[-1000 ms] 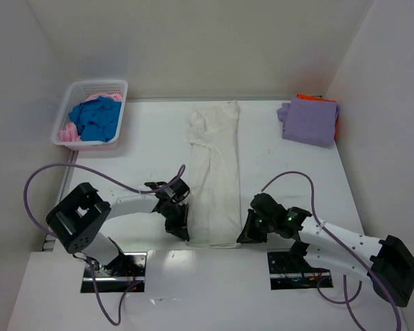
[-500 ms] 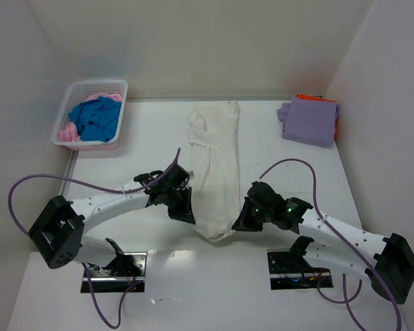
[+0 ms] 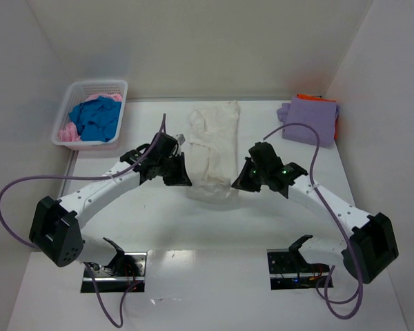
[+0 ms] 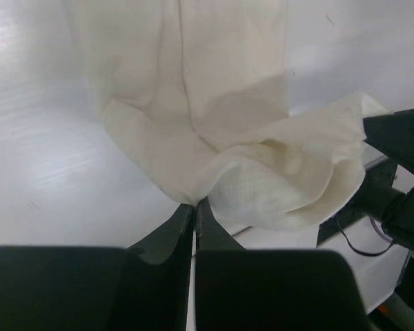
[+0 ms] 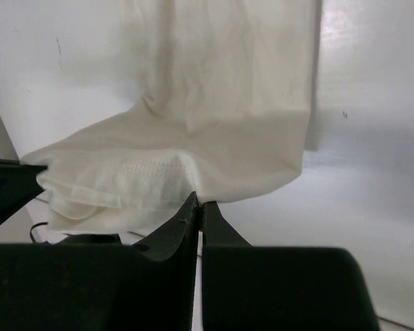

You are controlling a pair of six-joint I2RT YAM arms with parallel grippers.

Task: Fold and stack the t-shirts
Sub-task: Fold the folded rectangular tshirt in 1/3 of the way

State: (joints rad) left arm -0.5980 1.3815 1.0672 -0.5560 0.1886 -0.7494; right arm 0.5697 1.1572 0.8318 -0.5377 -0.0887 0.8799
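A long cream-white t-shirt (image 3: 212, 148) lies down the middle of the table, its near end lifted and doubled back toward the far end. My left gripper (image 3: 181, 181) is shut on the left corner of that lifted hem (image 4: 193, 186). My right gripper (image 3: 239, 183) is shut on the right corner (image 5: 214, 186). The cloth sags between the two grippers. A folded lavender-purple t-shirt (image 3: 309, 121) lies at the far right on top of an orange one (image 3: 308, 98). Blue (image 3: 95, 118) and pink (image 3: 69, 133) t-shirts fill the basket.
The white lattice basket (image 3: 74, 90) stands at the far left corner. White walls close in the table on the left, back and right. Purple cables loop from both arms over the near part of the table.
Both grippers have carried the near hem of the cream-white t-shirt up and away from the table's front edge, so the shirt now lies folded over itself.
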